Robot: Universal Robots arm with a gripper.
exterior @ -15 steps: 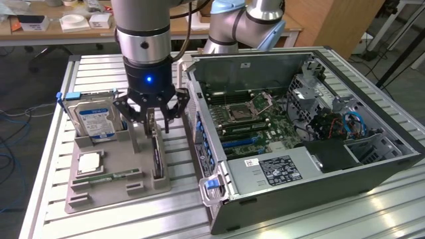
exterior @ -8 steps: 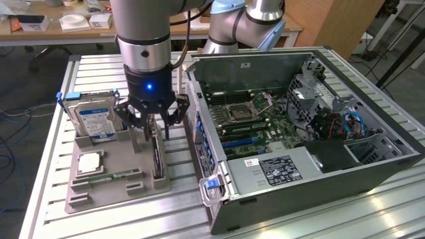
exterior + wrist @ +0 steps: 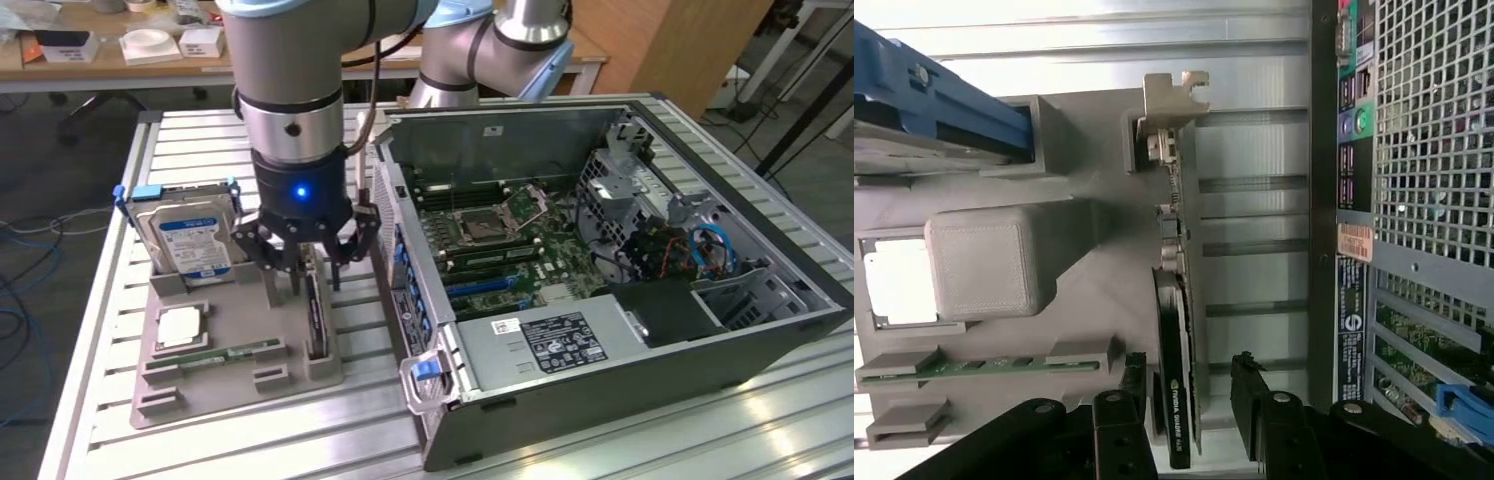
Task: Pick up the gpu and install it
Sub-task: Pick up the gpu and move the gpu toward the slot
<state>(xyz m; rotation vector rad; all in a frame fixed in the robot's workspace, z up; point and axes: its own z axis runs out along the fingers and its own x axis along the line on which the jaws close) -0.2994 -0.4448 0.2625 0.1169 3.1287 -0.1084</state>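
**Inspector:** State of your gripper?

**Arm:** My gripper (image 3: 310, 250) is spread wide and holds nothing. It hangs low over the grey parts holder (image 3: 287, 378), at the end of the holder nearest the computer case (image 3: 747, 330).

**Inspector:** Location of the gpu?

**Arm:** The gpu (image 3: 1176, 300) stands on its edge in the holder's slot, upright, its silver bracket (image 3: 1172, 100) at the far end from my wrist. It is not in the case.

**Inspector:** Relation of fingers to card?

**Arm:** My fingers (image 3: 1254, 420) straddle it, one on each face of the board. On the case side, bare table shows between finger and card. On the other side the finger sits just beside the black cooler; whether it touches, I cannot tell.

**Inspector:** Other items on the holder?

**Arm:** A hard drive (image 3: 187, 235) with a blue-and-white label stands upright at the far end. A processor (image 3: 180, 328) lies flat in its recess, and a green memory stick (image 3: 984, 367) lies beside it. The holder rests on a slotted aluminium table (image 3: 200, 440), the case alongside it with its side open.
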